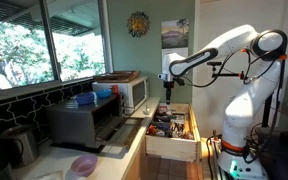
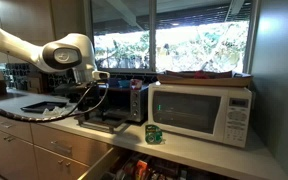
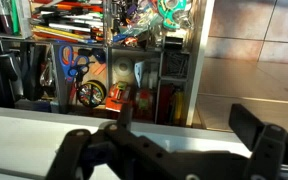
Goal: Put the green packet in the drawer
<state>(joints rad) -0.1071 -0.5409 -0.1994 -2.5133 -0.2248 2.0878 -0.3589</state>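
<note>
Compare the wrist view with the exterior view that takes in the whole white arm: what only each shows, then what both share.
Wrist view only: divided compartments close up, packed with colourful pens and small clutter, plus brown floor tiles. Exterior view only: the white robot arm, dark grey toaster oven, white microwave oven and large windows. Both: the open light-wood drawer, with the black gripper, jaws open, above it.

The arm reaches out level, gripper pointing down, jaws spread.
</note>
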